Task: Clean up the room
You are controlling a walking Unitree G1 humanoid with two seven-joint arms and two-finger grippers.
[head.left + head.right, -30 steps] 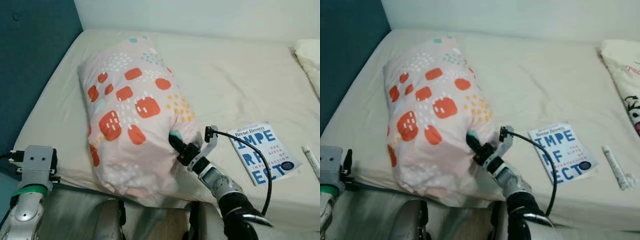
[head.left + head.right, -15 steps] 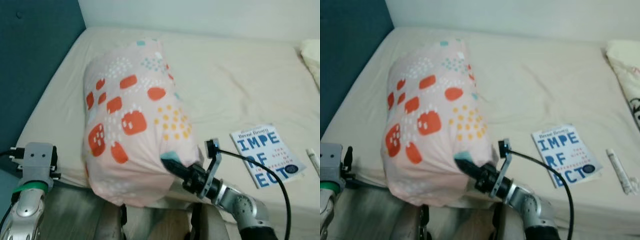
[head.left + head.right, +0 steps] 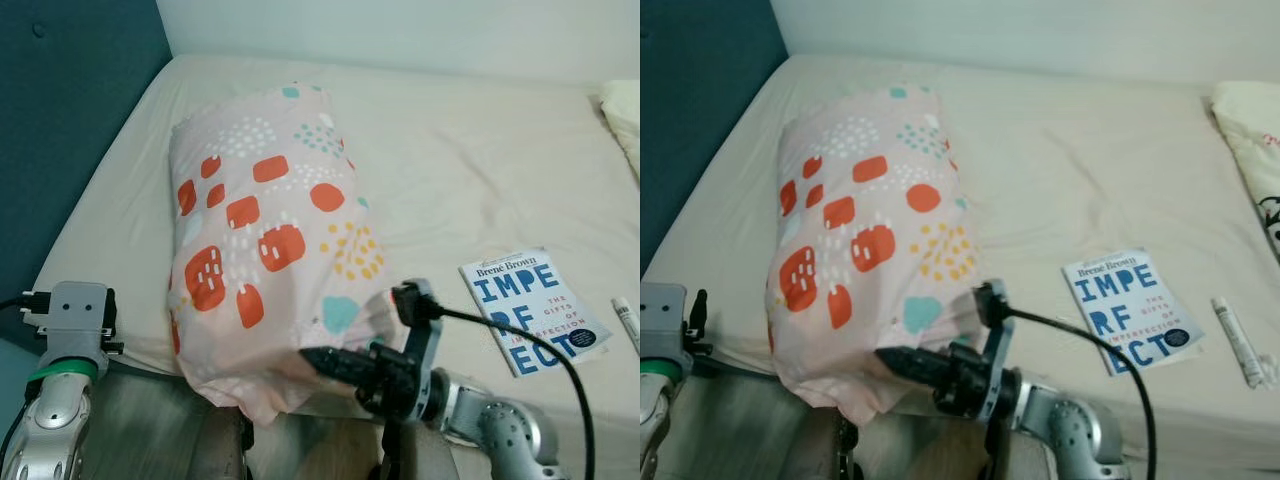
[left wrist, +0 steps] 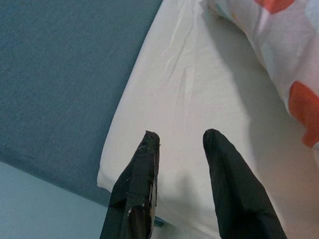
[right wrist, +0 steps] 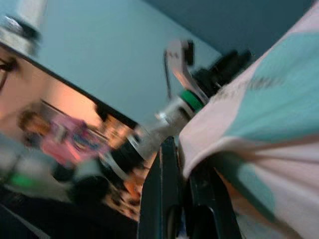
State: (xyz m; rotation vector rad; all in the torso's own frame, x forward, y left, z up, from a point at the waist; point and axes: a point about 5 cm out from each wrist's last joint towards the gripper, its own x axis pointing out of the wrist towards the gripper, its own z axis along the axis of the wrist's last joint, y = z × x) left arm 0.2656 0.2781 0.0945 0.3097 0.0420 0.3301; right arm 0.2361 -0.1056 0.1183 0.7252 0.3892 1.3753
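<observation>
Fabric at the pillow's [image 3: 265,240] near corner was clamped in the right end effector [image 3: 325,362] at the bed [image 3: 470,170] edge; the thin pinch could be lost, dropping it floorward. Left end effector [image 4: 179,144] was held apart, idle.

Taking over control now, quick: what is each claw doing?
Left claw: open, holding nothing, over the mattress edge.
Right claw: shut on the near edge of the patterned pillow.

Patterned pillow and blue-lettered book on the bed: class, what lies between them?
Bare cream bedsheet lies between the pink pillow with orange patches and the white book with blue letters, seen in both eye views; nearer the edge, the right hand's black cable arcs there.
</observation>
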